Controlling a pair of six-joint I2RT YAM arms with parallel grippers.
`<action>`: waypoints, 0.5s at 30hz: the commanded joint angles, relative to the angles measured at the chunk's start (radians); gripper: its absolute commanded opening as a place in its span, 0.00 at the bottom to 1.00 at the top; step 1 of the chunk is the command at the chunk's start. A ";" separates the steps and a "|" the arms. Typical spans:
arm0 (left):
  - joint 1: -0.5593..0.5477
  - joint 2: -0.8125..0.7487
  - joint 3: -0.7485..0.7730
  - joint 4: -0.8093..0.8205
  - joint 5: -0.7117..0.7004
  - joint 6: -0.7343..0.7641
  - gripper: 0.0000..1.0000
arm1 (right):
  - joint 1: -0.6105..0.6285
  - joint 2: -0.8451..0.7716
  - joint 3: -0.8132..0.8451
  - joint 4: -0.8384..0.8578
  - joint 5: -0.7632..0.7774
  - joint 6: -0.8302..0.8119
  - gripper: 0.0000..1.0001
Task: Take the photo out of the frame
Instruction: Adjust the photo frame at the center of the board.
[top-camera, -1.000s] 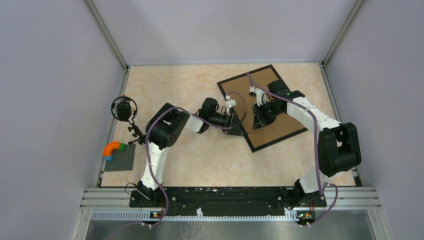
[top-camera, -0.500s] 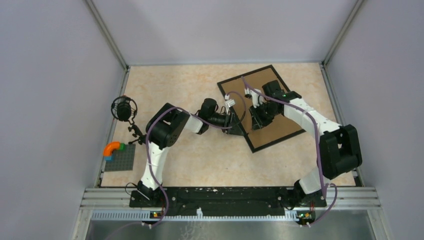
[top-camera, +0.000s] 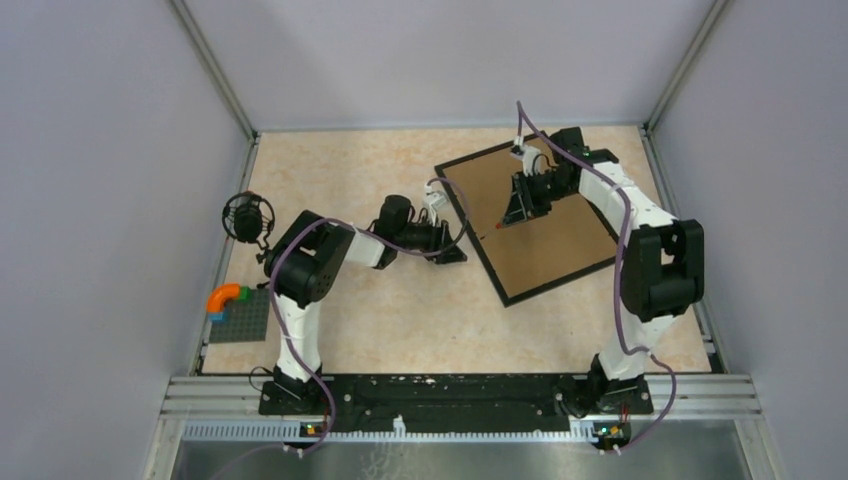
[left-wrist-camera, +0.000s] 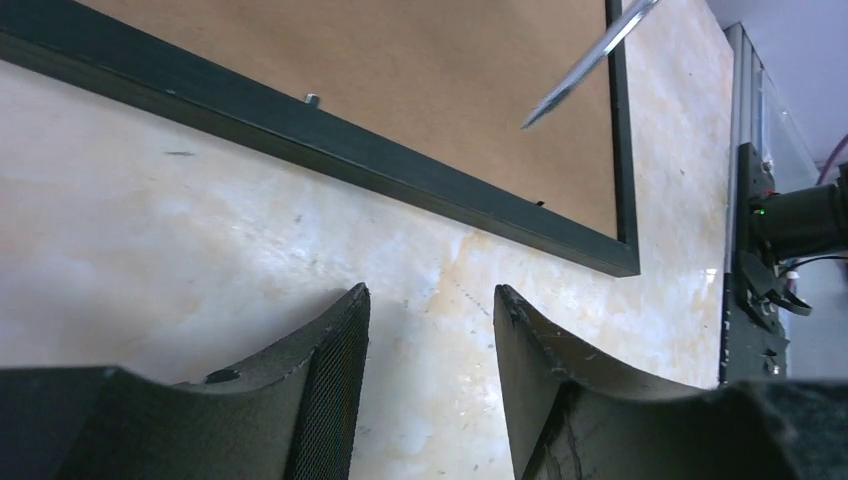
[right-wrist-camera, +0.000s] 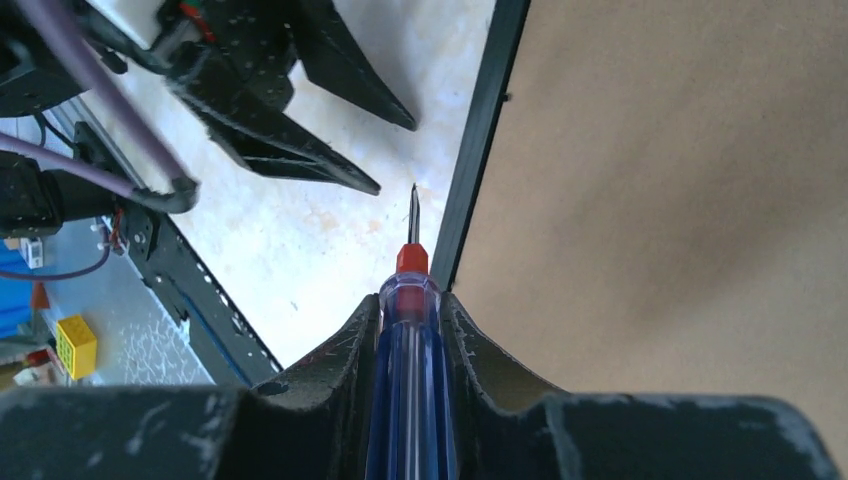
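**A:** Where do we find the frame?

**B:** We see the frame (top-camera: 530, 225) lying flat on the bench (top-camera: 380, 320), toward the far right and turned at an angle. Its brown board back faces up, so the photo is hidden from us.

**A:** What do we make of the right jaws?

**B:** They are closed on a screwdriver (right-wrist-camera: 410, 400) with a clear blue handle and a red collar. The right arm (top-camera: 610, 200) reaches over the brown back, and the thin shaft points toward the frame's left rail. In our right wrist view the tip sits just beside that black rail. We cannot tell whether it touches anything.

**A:** And the left jaws?

**B:** They stand apart with nothing between them. The two dark fingers (left-wrist-camera: 330, 380) hang low over the bare bench, just beside the same rail but clear of it. They face the frame from its left side.

**A:** Do we see anything else on the bench?

**B:** At the left edge we see a round black device (top-camera: 247, 216) on a stand. Nearer to us lies a grey plate (top-camera: 245, 318) with an orange curved brick (top-camera: 225, 296) on it. Both sit well apart from the frame.
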 joint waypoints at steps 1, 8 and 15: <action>0.030 -0.022 0.024 -0.039 -0.019 0.074 0.55 | -0.011 0.109 0.097 0.017 -0.015 -0.024 0.00; 0.036 -0.003 0.032 -0.011 0.005 0.068 0.55 | -0.047 0.262 0.215 -0.010 -0.048 -0.057 0.00; 0.036 0.021 0.042 0.006 0.018 0.050 0.55 | -0.081 0.417 0.352 -0.091 -0.125 -0.052 0.00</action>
